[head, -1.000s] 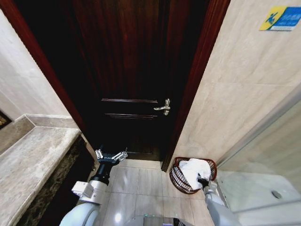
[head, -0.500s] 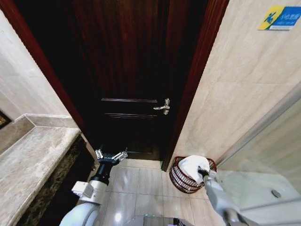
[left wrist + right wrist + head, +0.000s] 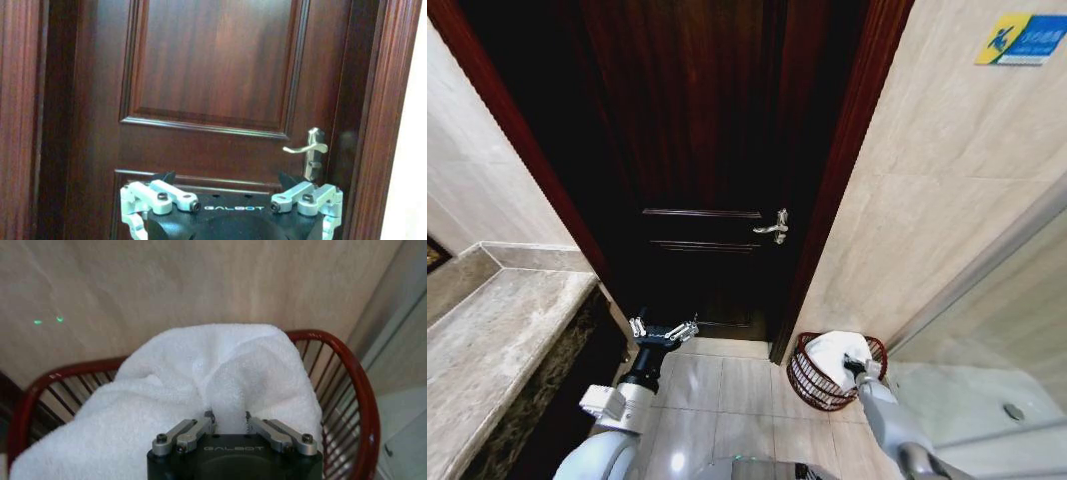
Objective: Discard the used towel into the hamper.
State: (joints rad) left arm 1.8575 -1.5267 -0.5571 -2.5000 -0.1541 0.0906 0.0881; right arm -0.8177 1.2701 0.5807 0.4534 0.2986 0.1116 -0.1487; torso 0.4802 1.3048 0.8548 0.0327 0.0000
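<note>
**Towel held over the hamper mouth**

Jaws of the right gripper (image 3: pixel 227 421) are closed on a narrow fold of the white towel (image 3: pixel 200 385), pinching it between the two fingertips. Seen from the head camera, this gripper (image 3: pixel 855 366) sits at the mouth of the hamper (image 3: pixel 805 378), which stands upright on the tiled floor in the corner between the door frame (image 3: pixel 827 200) and the beige wall (image 3: pixel 927 220), its open end facing up. The towel (image 3: pixel 837 352) lies bunched across the opening and bulges above the rim (image 3: pixel 357 385); its longer stretch runs from the far rim back past the gripper. Red wicker bars show on both sides of the cloth. The left gripper (image 3: pixel 664 331) hangs idle, jaws spread wide, pointing at the dark wooden door (image 3: pixel 213 75) below its handle (image 3: pixel 308 149).
</note>
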